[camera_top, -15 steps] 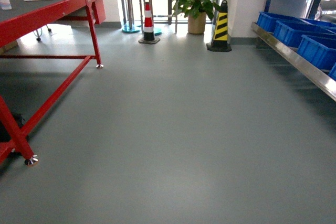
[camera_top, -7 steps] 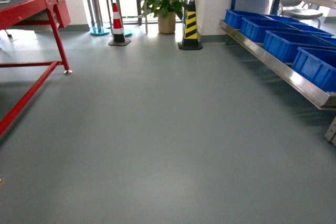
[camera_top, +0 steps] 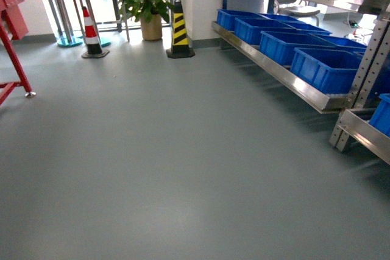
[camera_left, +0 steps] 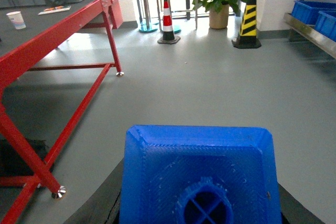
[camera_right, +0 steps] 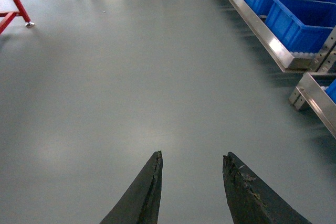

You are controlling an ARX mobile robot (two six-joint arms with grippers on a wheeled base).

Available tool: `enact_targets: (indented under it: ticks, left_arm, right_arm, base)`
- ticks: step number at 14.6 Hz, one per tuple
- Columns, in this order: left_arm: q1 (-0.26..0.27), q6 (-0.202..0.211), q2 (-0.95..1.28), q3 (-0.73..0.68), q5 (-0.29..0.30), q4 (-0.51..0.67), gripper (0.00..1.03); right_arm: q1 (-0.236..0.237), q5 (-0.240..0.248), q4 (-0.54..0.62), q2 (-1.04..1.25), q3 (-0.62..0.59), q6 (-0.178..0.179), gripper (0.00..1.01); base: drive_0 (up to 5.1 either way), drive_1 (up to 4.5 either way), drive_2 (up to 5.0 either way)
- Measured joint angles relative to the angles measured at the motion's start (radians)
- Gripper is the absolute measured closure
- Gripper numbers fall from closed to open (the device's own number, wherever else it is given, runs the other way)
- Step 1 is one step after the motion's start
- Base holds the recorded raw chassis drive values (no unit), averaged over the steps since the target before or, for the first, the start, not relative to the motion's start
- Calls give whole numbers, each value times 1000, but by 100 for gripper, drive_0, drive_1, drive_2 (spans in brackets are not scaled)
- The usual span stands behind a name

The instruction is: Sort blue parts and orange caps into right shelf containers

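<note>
Your blue part [camera_left: 202, 182] fills the bottom centre of the left wrist view, stud end toward the camera, held in the left end effector [camera_left: 199, 203], whose dark fingers show only as slivers at either side of the block. The right end effector [camera_right: 191, 182] carries nothing: its two black fingers stand moderately apart at the bottom of its own view, with bare floor between them. No orange cap shows in any view. The right shelf containers [camera_top: 326, 68] line the right side of the head view, a row of blue bins running from the upper middle toward the right edge, sitting on the shelf [camera_top: 286, 77] behind its steel front rail. You are in transit, I judge, so bring the base square to the rail and near enough that the left arm can reach over a bin rim without stretching. Keep the grip firm on the block while the base travels, and mind the perforated upright [camera_top: 359, 83] at right. Only release once the block is clearly inside a bin's walls.
</note>
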Motion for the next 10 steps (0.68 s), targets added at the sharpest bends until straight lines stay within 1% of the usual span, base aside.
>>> enact_targets:
  ticks: [10]
  left_arm:
    - [0,0,0,0,0,0,59]
  right_arm:
    - [0,0,0,0,0,0,67]
  base:
    - [-158,-158,-158]
